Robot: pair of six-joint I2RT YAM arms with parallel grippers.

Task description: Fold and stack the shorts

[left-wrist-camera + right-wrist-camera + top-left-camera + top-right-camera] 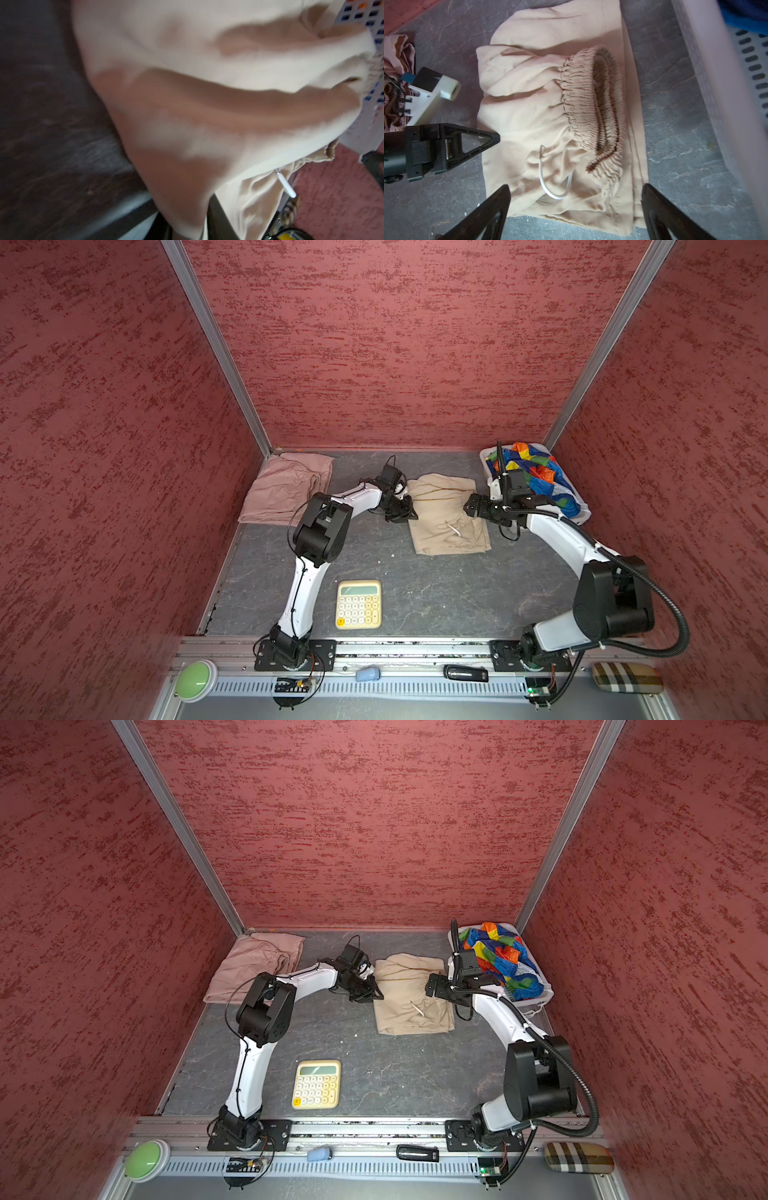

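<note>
pinching the left edge of the beige drawstring fabric shorts (446, 516), the left gripper (409, 512) is clamped; the right gripper (576, 187) hovers spread over their right edge.

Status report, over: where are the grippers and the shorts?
Left gripper shut on beige shorts, left edge; right gripper open at right edge. Pink shorts far-left corner; rainbow shorts bunched in basket. Calculator apart, nothing blocking.

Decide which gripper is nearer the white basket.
Right. The right gripper hovers just beside the white basket; the left gripper is across the beige shorts, at their far edge.
</note>
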